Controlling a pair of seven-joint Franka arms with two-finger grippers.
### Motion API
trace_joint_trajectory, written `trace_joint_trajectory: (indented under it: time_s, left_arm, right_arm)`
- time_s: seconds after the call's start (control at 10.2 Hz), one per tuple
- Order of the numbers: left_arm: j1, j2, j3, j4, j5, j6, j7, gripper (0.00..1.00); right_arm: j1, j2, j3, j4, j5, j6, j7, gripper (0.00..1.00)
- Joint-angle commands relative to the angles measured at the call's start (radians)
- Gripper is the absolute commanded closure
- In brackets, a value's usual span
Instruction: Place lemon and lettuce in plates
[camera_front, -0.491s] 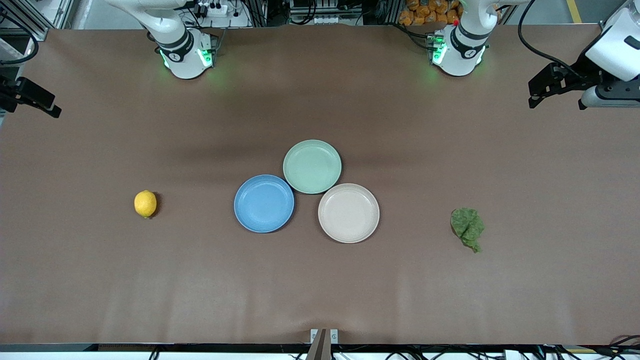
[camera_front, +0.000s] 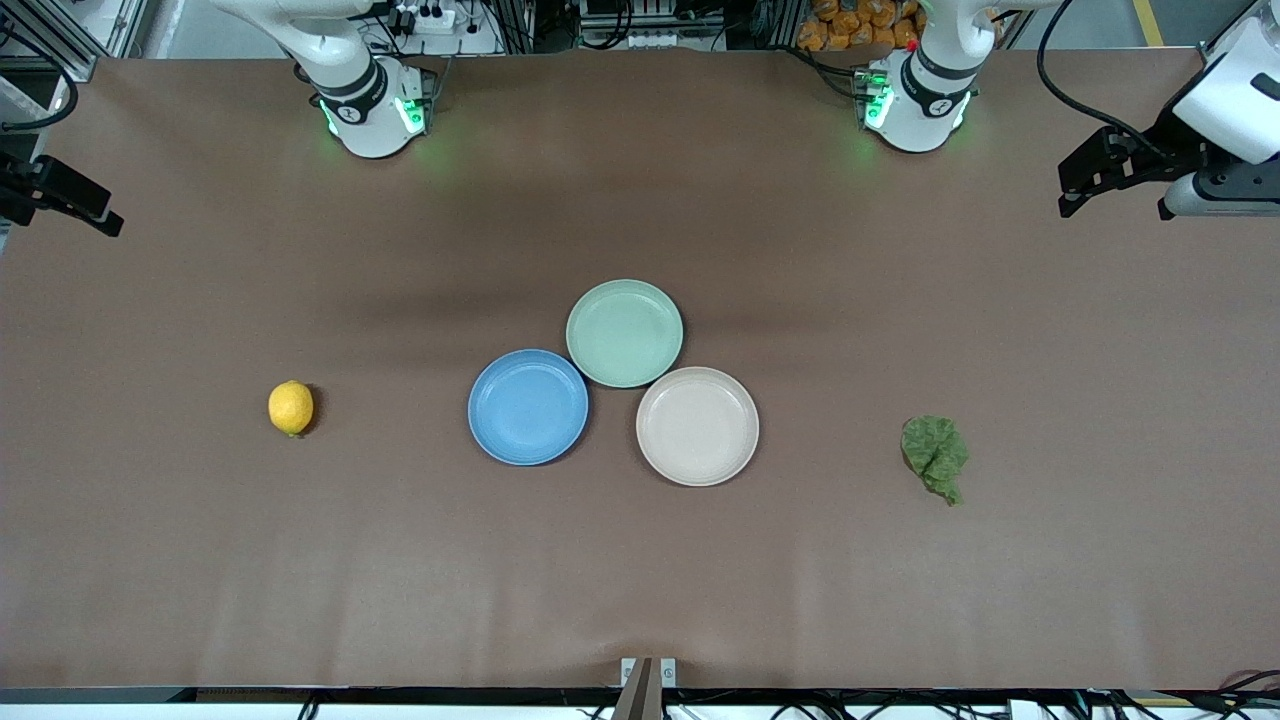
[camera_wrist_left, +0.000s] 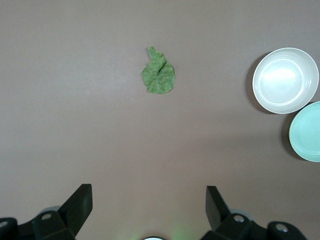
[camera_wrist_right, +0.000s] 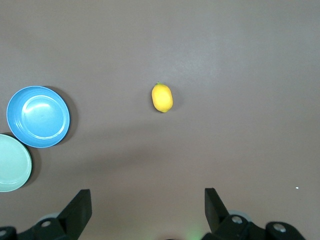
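Note:
The lemon lies on the table toward the right arm's end; it also shows in the right wrist view. The lettuce lies toward the left arm's end and shows in the left wrist view. The blue plate and the beige-pink plate sit side by side mid-table, both empty. My left gripper is open and empty, high over the table's left-arm end. My right gripper is open and empty, high at the right-arm end.
A mint-green plate, empty, touches both other plates and lies farther from the front camera than they do. The two arm bases stand along the table's edge farthest from the front camera.
The left arm's hand has not moved in the front view. Nothing on the table has moved.

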Motion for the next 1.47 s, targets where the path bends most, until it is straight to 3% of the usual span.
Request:
trace_joint_trajectory:
  time_s: [0.0, 0.29, 0.49, 0.79, 1.18, 1.38]
  left_arm:
    - [0.003, 0.044, 0.005, 0.039, -0.018, -0.013, 0.018, 0.00]
    - [0.007, 0.134, 0.006, 0.094, -0.016, -0.011, 0.029, 0.00]
    - [0.016, 0.223, 0.006, 0.146, -0.015, 0.024, 0.024, 0.00]
    - [0.033, 0.339, 0.006, 0.143, -0.012, 0.067, 0.011, 0.00]
    - [0.038, 0.462, 0.008, 0.117, -0.007, 0.261, -0.035, 0.00]
    - [0.035, 0.512, 0.008, 0.018, -0.005, 0.442, -0.039, 0.00]
  right_arm:
    - [-0.002, 0.002, 0.002, -0.001, -0.004, 0.004, -0.004, 0.00]
    - [-0.002, 0.013, 0.002, -0.033, -0.004, 0.029, -0.004, 0.00]
    - [0.000, 0.013, 0.003, -0.111, -0.004, 0.117, -0.004, 0.00]
    - [0.007, 0.025, 0.003, -0.225, -0.003, 0.246, -0.007, 0.00]
    - [0.013, 0.063, 0.005, -0.396, -0.003, 0.452, -0.011, 0.00]
    - [0.012, 0.107, 0.005, -0.470, -0.004, 0.568, -0.014, 0.00]
